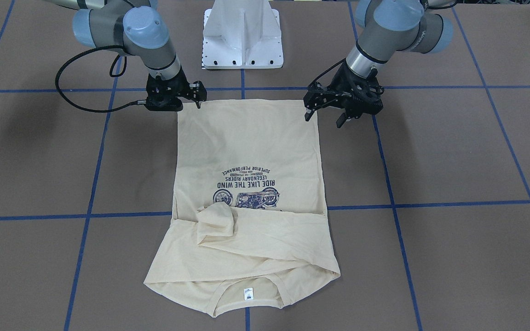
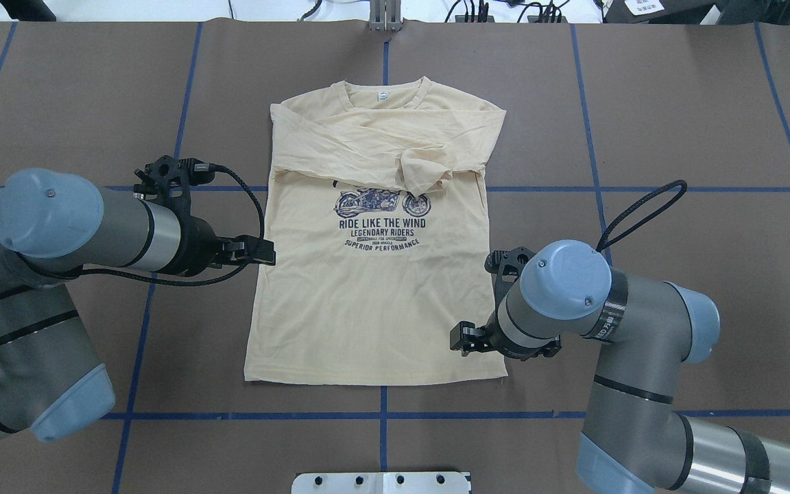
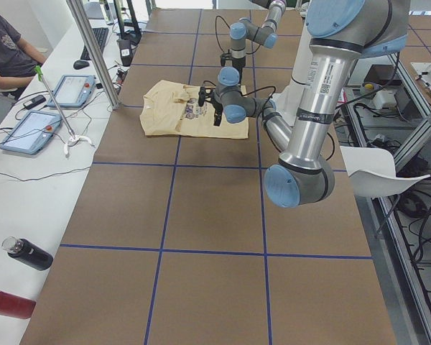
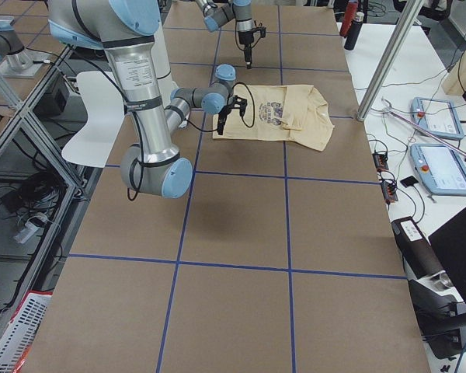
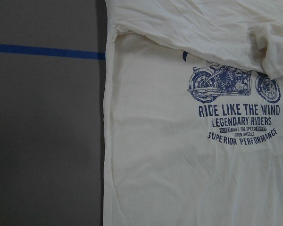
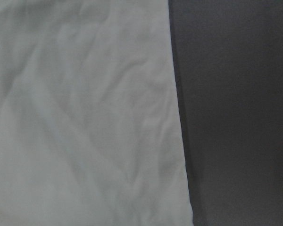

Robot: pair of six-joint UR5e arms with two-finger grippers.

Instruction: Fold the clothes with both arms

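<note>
The overhead view reads the scene from the robot's side. On the left, the left arm (image 2: 79, 233) reaches in from above, its wrist turned toward the shirt's side edge. The front-facing view shows the left gripper (image 1: 325, 118) clearly: its two fingers point down with the jaws apart, holding nothing, above the shirt's hem corner. Its wrist camera looks down from some height on that side edge, the motorcycle print (image 5: 233, 84) and a blue tape line (image 5: 47, 51).

In the middle, the T-shirt (image 2: 367, 309) lies flat and print-up on the brown table (image 2: 676, 103), hem toward the robot and neck away. Both sleeves are folded across the chest, and one cuff overlaps the top of the print. The front-facing view shows the white neck label (image 1: 248, 293) best.

On the right, the right arm (image 2: 614, 322) bends sharply at the elbow, its wrist pointing down at the hem corner. The right gripper (image 2: 465, 338) is at the shirt's edge, and its jaws are open. Its wrist camera shows only plain fabric close up beside bare table.

The left side view shows a seated person (image 3: 7, 47) and two capped bottles, black (image 3: 27, 253) and red (image 3: 7, 303), lying on a white bench; their contents are hidden.
</note>
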